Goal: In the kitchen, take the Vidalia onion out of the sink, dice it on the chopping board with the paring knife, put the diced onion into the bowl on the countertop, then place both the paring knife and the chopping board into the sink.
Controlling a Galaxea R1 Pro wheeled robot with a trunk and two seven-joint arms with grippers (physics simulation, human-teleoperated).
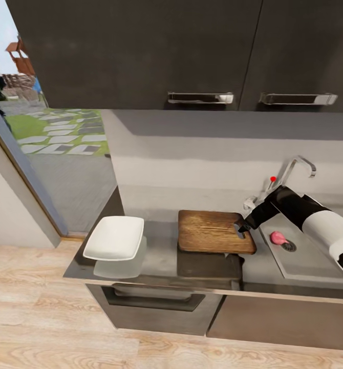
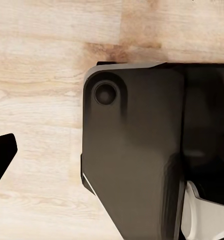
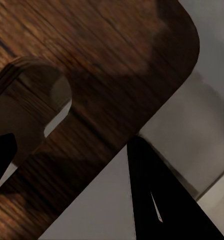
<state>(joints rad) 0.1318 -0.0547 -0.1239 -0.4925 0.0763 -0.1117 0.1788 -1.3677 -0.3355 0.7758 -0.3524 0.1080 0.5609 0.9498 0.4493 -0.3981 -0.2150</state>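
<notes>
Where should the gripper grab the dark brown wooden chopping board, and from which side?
Probably at the handle-slot end of the dark brown wooden chopping board, coming from the sink side. The board lies flat on the grey steel countertop, so its faces are hard to pinch; the slot near that edge lets one finger drop through. The right gripper already sits there, open, a finger outside the edge.

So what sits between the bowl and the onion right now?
In the head view, the chopping board lies between bowl and Vidalia onion, with the right gripper at its handle end.

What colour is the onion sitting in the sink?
Pinkish-red; the Vidalia onion shows best in the head view, beside the sink drain.
</notes>
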